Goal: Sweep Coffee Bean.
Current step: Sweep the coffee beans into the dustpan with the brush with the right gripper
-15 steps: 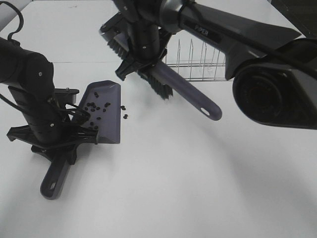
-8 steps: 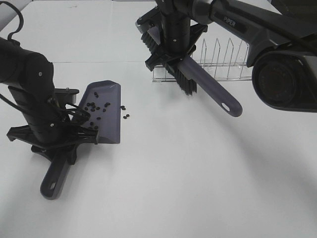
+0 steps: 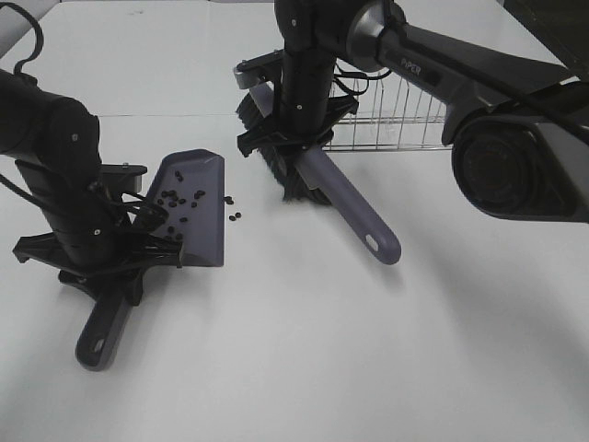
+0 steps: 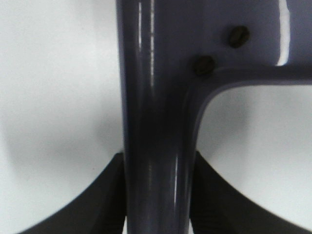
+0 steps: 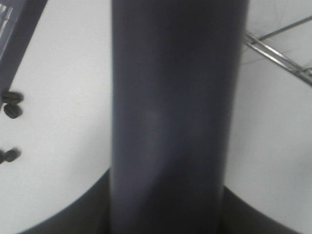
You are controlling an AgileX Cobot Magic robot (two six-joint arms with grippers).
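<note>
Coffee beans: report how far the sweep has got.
Done: most coffee beans lie in the dustpan. In hand: the left gripper is clamped on the dustpan's handle; the right gripper grips the brush, bristles pointing down. Left: about four stray beans lie on the table just outside the pan's lip, between it and the brush, not yet swept in.

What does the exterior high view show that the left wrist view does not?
Exterior high only: the brush, the wire rack, and a few beans lying on the table just off the edge of the dustpan. Left wrist only: a close look at the left gripper, its jaws pressed on both sides of the dustpan handle. Both: the dustpan, beans resting on it, and the white table.
</note>
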